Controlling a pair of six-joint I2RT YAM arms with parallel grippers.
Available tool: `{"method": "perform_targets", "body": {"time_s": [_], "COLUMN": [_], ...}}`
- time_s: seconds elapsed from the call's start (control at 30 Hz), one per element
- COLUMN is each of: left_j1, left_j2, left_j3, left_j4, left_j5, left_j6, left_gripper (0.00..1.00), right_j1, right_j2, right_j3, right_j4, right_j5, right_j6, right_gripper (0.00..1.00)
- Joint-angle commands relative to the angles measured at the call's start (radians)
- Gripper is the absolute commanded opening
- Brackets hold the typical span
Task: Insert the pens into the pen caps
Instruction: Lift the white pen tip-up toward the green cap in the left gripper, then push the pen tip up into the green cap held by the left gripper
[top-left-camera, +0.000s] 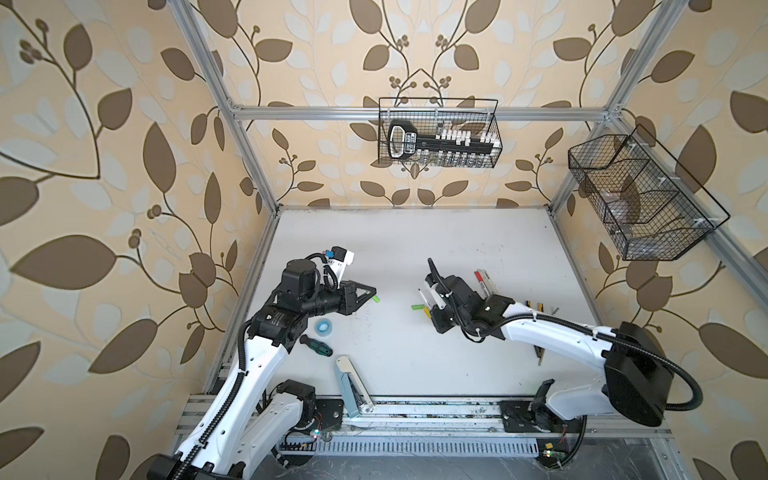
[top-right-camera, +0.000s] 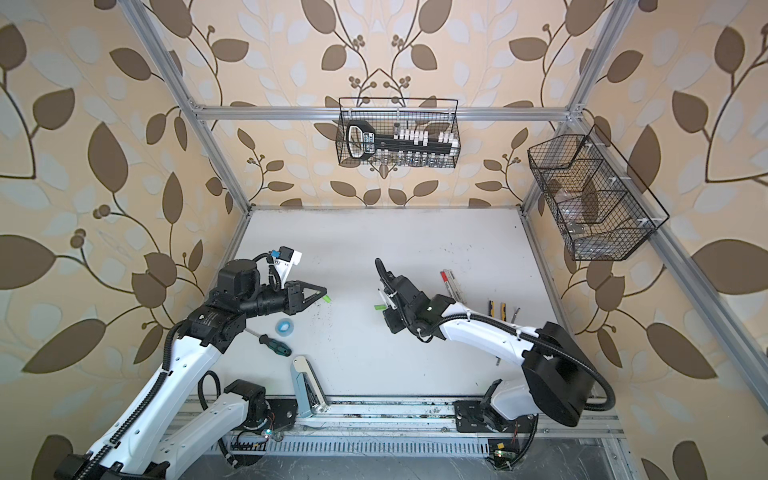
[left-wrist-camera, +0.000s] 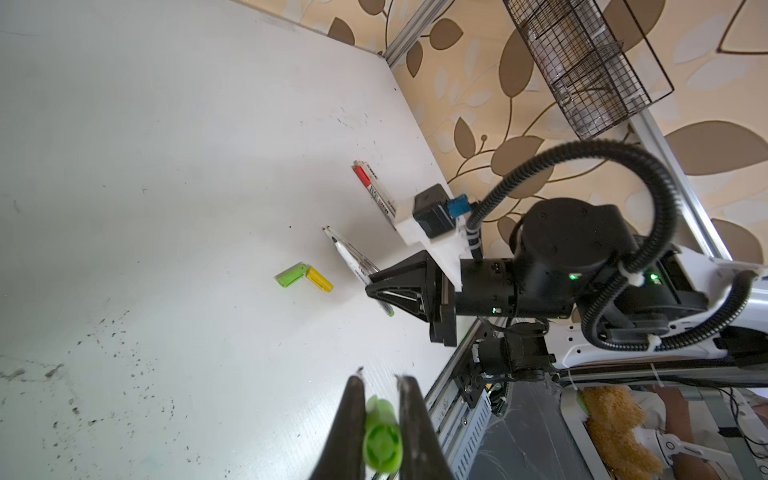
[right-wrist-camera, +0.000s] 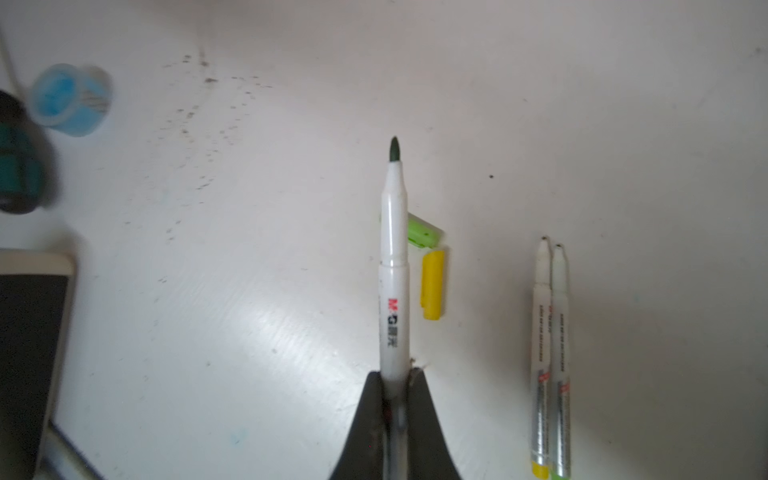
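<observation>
One pen (right-wrist-camera: 392, 270), seemingly green-tipped, in right gripper (right-wrist-camera: 397, 376)

We find soft, even light in both top views; the white table (top-left-camera: 415, 249) reads bright, shadows faint. Wide-angle stretch distorts the wallpaper (top-left-camera: 83, 208) towards the edges. In the right wrist view a broad sheen lies on the table beside the pen (right-wrist-camera: 392, 249), which is sharp; the blue roll (right-wrist-camera: 70, 99) and screwdriver handle (right-wrist-camera: 18, 166) are smeared. In the left wrist view the green cap (left-wrist-camera: 382, 440) is soft, close to the lens.
</observation>
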Motion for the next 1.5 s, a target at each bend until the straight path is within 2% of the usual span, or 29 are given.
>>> {"method": "perform_targets", "body": {"time_s": [0.0, 0.17, 0.33, 0.83, 1.47], "left_j1": [0.012, 0.012, 0.012, 0.009, 0.008], "left_j2": [0.003, -0.001, 0.006, 0.041, 0.060], "left_j3": [0.015, 0.001, 0.000, -0.021, -0.006], "left_j4": [0.068, 0.107, 0.121, 0.204, 0.137], "left_j5": [0.087, 0.139, 0.179, 0.297, 0.242], "left_j6": [-0.022, -0.043, -0.046, -0.100, -0.052], "left_gripper": [0.00, 0.00, 0.00, 0.00, 0.00], "right_j1": [0.095, 0.212, 0.263, 0.268, 0.269], "right_j2": [-0.059, -0.123, -0.173, -0.249, -0.261], "right_j3": [-0.050, -0.086, -0.110, -0.123, -0.111], "right_j4": [0.117, 0.226, 0.277, 0.288, 0.288], "right_j5": [-0.053, -0.057, -0.013, 0.003, 0.007], "right_j6": [-0.076, -0.095, -0.102, -0.116, -0.121], "right_gripper": [0.03, 0.03, 0.03, 0.04, 0.04]}}
